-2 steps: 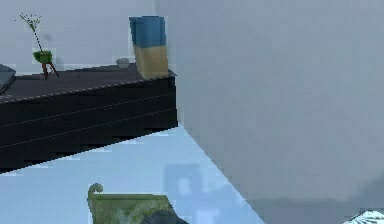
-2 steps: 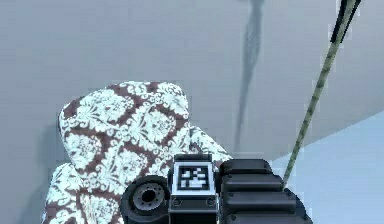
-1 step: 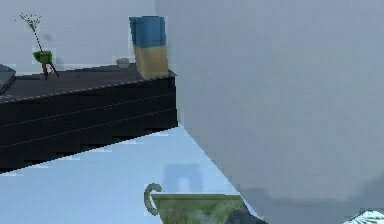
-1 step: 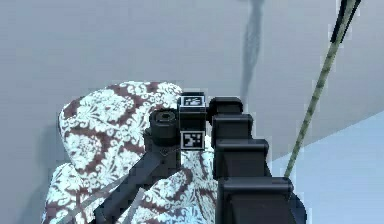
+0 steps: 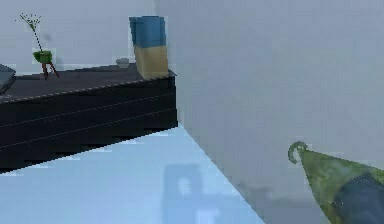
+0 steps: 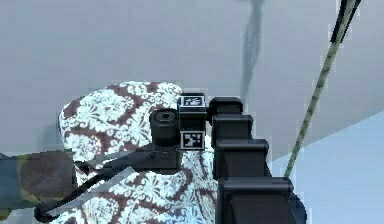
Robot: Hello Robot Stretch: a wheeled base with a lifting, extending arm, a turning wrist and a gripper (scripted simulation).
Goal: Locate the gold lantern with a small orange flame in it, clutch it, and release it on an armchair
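Observation:
The arm (image 6: 240, 160) rises from the bottom edge of the arm side view, and the gripper (image 6: 62, 190) reaches left and down from it. Behind it is a rounded armchair (image 6: 110, 120) upholstered in a brown-and-white floral pattern. The thin fingers (image 6: 110, 172) run across that upholstery toward a dull olive-brown thing (image 6: 35, 175) at the left edge. I cannot tell whether the gripper holds anything. An olive-green pointed shape with a hooked tip (image 5: 335, 175) and a blue patch sits at the forward view's lower right. I cannot make out a gold lantern by shape.
A dark low dresser (image 5: 90, 110) stands along the far wall, bearing a potted plant (image 5: 42, 55), a small bowl (image 5: 122, 62) and a blue-and-tan cylinder (image 5: 150, 45). Pale floor (image 5: 130, 185) lies before it. A thin striped green rod (image 6: 320, 90) leans at the arm side view's right.

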